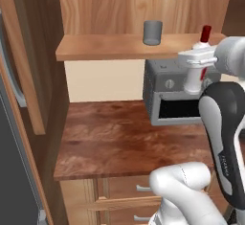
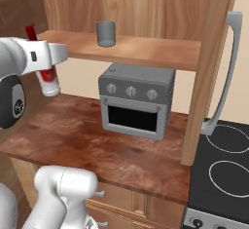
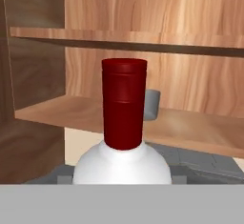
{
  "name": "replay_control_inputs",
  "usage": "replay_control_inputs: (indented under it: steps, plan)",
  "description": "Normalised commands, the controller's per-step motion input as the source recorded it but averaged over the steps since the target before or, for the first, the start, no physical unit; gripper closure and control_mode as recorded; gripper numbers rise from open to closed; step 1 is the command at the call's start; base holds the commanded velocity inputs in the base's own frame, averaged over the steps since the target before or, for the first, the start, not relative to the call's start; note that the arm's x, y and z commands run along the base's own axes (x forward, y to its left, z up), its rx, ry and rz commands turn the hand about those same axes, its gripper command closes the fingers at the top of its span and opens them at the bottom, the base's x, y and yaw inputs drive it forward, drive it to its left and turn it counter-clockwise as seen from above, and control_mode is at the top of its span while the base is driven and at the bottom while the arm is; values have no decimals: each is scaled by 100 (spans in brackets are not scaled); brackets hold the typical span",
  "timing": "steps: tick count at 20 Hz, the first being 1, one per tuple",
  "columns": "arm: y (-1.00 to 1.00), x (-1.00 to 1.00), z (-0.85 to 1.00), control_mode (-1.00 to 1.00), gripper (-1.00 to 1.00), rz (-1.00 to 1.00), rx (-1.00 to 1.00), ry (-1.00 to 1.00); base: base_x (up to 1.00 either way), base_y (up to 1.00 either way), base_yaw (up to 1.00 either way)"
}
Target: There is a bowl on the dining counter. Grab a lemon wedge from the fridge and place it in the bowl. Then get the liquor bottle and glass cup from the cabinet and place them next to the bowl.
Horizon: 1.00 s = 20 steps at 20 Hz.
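Note:
My gripper (image 1: 197, 59) is shut on the liquor bottle (image 1: 193, 80), a clear-white bottle with a red cap. The bottle hangs in the air in front of the cabinet shelf (image 1: 105, 47), its body below shelf level. From the right, the gripper (image 2: 51, 57) and the liquor bottle (image 2: 48, 84) sit at the far left. The hand view looks down the bottle's red cap (image 3: 124, 104). The grey glass cup (image 1: 152, 32) stands upright on the shelf, apart from the bottle, and is also visible as the cup (image 2: 105, 33) and behind the cap as the cup (image 3: 151, 105).
A grey toaster oven (image 2: 136, 101) stands on the reddish wood wall counter (image 2: 87, 145) under the shelf. The open cabinet door (image 2: 209, 67) stands edge-on to its right, beside a black stovetop (image 2: 223, 160). Another open door (image 1: 28, 51) and the grey fridge (image 1: 12, 171) border the left.

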Motion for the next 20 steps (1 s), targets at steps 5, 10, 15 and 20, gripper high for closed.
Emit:
replay_control_inputs:
  steps: [5,10,15,20]
  plan:
    - [0,-49,-2,-100,100,0,-1,8,0,0,0]
    - [0,-13,0,100,100,0,-1,0,-78,0,0]
    - [0,0,0,100,100,0,0,0,-100,3,45]
    - [0,0,0,100,100,0,0,0,-66,3,96]
